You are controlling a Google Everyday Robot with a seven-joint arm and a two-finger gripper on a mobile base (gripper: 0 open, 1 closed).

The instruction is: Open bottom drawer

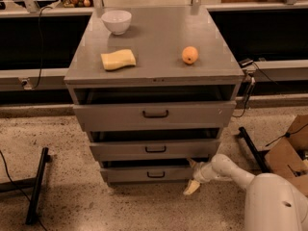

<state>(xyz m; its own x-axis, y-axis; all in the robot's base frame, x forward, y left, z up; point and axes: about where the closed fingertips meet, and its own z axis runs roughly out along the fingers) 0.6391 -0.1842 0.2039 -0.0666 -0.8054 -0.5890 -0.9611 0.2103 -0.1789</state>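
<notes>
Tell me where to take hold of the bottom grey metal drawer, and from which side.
Grip the small dark bar handle centred on the front of the narrow grey metal bottom drawer, coming straight from the front. The bar is horizontal, so fingers go above and below it. The pincer sits low at the drawer's right end as seen, off the handle.

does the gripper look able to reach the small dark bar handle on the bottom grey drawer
Probably yes: the gripper sits open at the right end of the bottom grey drawer, nothing between it and the dark handle.
</notes>
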